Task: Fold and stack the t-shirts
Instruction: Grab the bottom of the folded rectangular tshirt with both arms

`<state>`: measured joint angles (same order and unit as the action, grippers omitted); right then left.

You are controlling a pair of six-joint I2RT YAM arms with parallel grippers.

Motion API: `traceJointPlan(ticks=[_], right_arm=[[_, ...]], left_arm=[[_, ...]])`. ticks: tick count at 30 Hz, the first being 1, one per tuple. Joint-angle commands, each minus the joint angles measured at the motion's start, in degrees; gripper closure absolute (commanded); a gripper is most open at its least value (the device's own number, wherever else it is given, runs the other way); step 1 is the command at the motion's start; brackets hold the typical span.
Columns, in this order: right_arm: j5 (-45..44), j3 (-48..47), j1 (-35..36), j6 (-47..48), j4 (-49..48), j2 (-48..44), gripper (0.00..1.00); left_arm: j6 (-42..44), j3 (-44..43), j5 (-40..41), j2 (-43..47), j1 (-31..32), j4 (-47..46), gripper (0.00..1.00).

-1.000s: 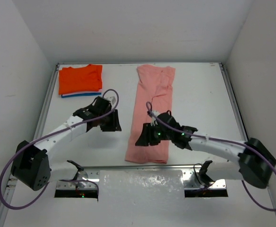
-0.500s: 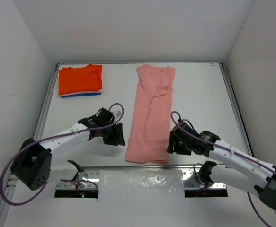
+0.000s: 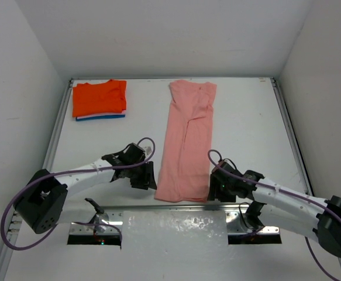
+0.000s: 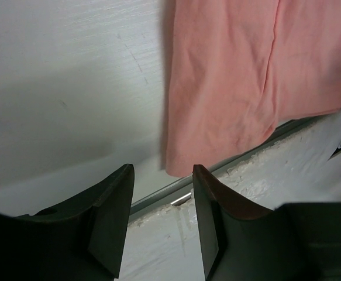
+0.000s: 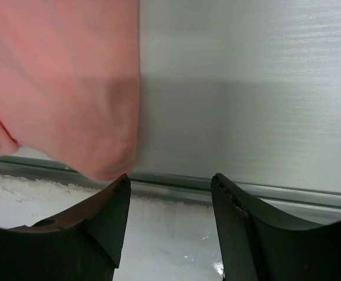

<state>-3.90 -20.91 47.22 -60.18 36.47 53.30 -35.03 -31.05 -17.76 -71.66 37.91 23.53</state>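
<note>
On the white table, our pink t-shirt lies in a long strip from 12 to 6 o'clock, the orange t-shirt folded at 10. Left fingers and right fingers stand open, empty, beside its near corners. Pinching one layer only, we risk skewing the fold.

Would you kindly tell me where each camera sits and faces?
Top external: above and behind the arms, looking down on the table; left pincer and right pincer show.
Left wrist: on the left arm, facing the pink t-shirt, near left corner; open fingers show.
Right wrist: on the right arm, facing its near right corner; open fingers show.
Shared: the pink t-shirt, in all three.
</note>
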Motion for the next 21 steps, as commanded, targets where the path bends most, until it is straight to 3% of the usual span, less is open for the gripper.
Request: traceJointPlan(ticks=[1, 6, 14, 21], right_arm=[[1.27, 0.86, 0.06, -0.81, -4.91, -0.03, 0.44], [0.12, 0.26, 0.06, -1.25, -6.67, -1.62, 0.44], [-1.98, -7.13, 0.06, 0.77, -0.44, 6.02, 0.47], [-1.9, -3.53, 0.15, -0.02, 0.8, 7.35, 0.5]], left_arm=[[-0.84, -0.15, 0.44, -0.67, 0.23, -3.31, 0.57], [-0.22, -0.86, 0.88, -1.38, 0.15, -2.7, 0.58], [0.13, -2.09, 1.41, -1.73, 0.15, -2.0, 0.58], [0.31, -2.97, 2.38, -1.47, 0.15, -0.68, 0.58]])
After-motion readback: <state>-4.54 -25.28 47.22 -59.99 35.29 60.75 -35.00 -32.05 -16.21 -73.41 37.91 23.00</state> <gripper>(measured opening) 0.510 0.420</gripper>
